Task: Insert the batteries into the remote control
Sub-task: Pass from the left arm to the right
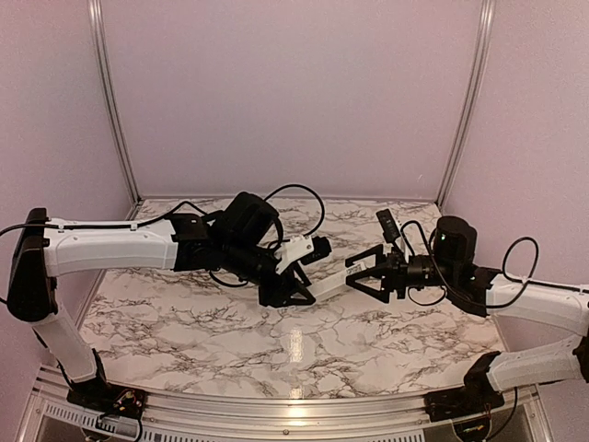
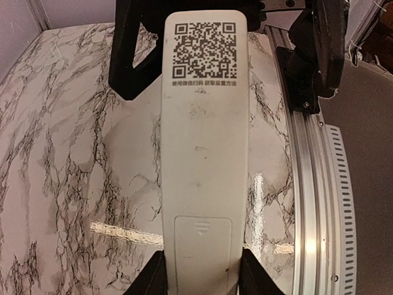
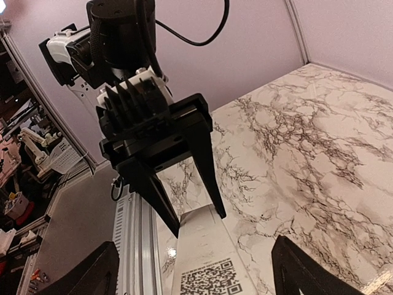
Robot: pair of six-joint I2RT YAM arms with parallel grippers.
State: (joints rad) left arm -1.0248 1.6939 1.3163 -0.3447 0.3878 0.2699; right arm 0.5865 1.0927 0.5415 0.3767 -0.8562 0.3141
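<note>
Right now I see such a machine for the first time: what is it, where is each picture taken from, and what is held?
These are two robot arms bolted at the near edge of a marbled table. One picture looks down from above and behind them; the other two come from a camera on each wrist. The left gripper is shut on the remote control, its back showing, the battery cover in place. The right gripper stands open around the end with the QR code. I can see no batteries.
</note>
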